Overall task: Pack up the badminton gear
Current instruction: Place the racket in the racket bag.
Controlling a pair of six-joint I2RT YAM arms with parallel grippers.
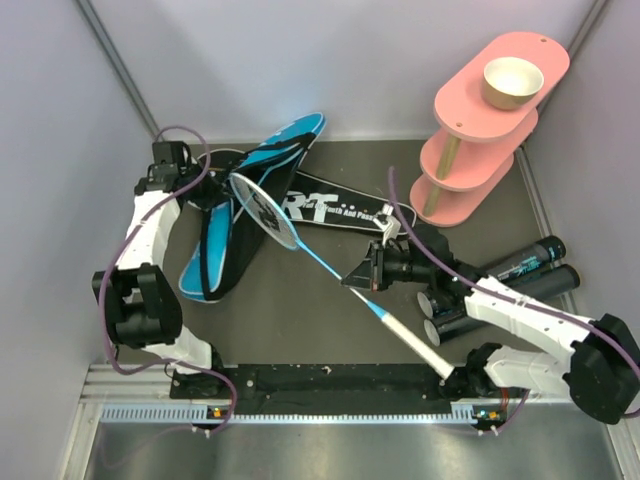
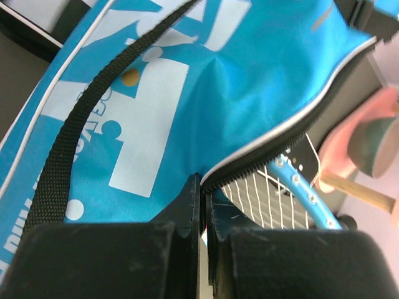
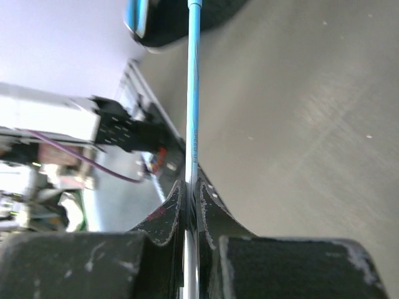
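Racket slants across the dark counter at mid-frame, its thin blue shaft clamped in the right pincer, its strung oval head at the mouth of the blue fabric bag at upper left. The left pincer is clenched on the bag's white-piped zipper edge.

I'm looking at the dark table now. Left of centre the blue racket bag is partly lifted off it, its upper end crossing over the black racket bag, which stretches across upper centre. At right, two black tubes lie side by side, touching. The pink stand sits in the upper right corner.
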